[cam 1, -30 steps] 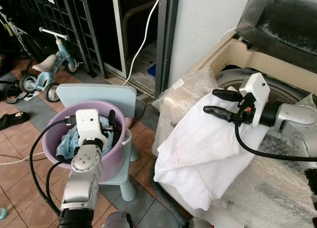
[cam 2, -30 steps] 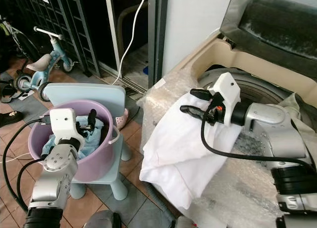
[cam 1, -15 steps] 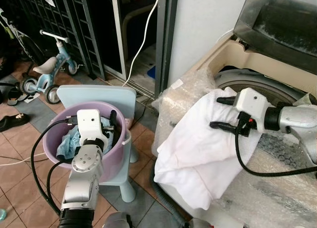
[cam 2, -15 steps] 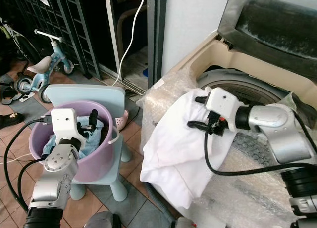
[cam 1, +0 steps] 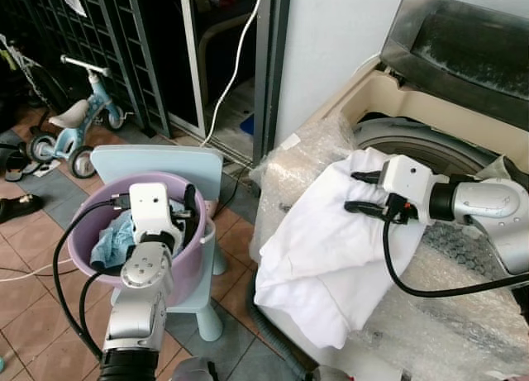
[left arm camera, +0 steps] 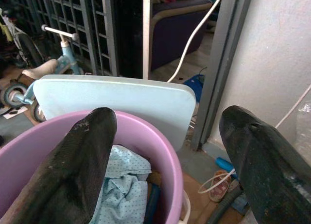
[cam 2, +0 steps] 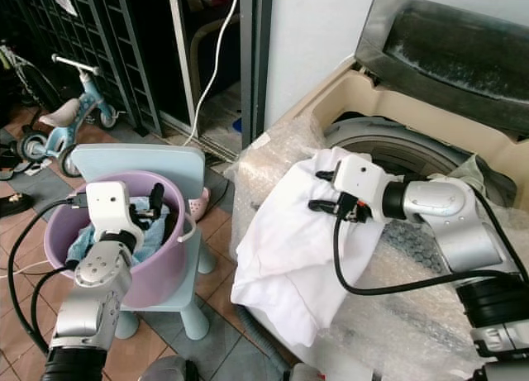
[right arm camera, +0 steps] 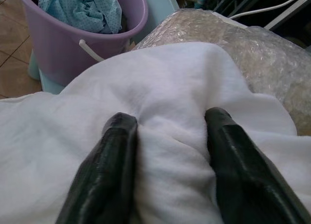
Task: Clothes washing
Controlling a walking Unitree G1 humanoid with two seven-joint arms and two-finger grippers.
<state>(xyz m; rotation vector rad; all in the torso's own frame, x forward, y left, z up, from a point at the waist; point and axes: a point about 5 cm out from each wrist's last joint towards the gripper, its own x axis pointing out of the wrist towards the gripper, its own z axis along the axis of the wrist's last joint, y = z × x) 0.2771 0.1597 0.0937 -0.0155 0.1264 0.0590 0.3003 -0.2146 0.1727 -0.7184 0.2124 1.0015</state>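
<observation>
A white garment (cam 1: 326, 249) hangs over the front edge of the top-loading washing machine (cam 1: 388, 88), whose lid (cam 1: 471, 42) stands up. My right gripper (cam 1: 359, 192) is open and presses into the top of the garment, with a fold of the cloth bunched between its fingers (right arm camera: 119, 136). My left gripper (left arm camera: 167, 122) is open above the purple bucket (cam 1: 188, 269), holding nothing. In the bucket lies a light blue dotted cloth (cam 1: 111, 240). The bucket stands on a pale blue child's chair (cam 1: 157, 159).
Bubble wrap (cam 1: 463, 315) covers the washer's front and top edge. A child's tricycle (cam 1: 70, 125) and a sandal (cam 1: 16, 206) are on the tiled floor at the left. A white cable (cam 1: 235, 67) hangs by the dark doorway, beside a black grille (cam 1: 124, 34).
My right gripper has come down from above the white garment and pushed its fingers into the cloth. The left arm has stayed over the bucket. The camera has shifted slightly.
</observation>
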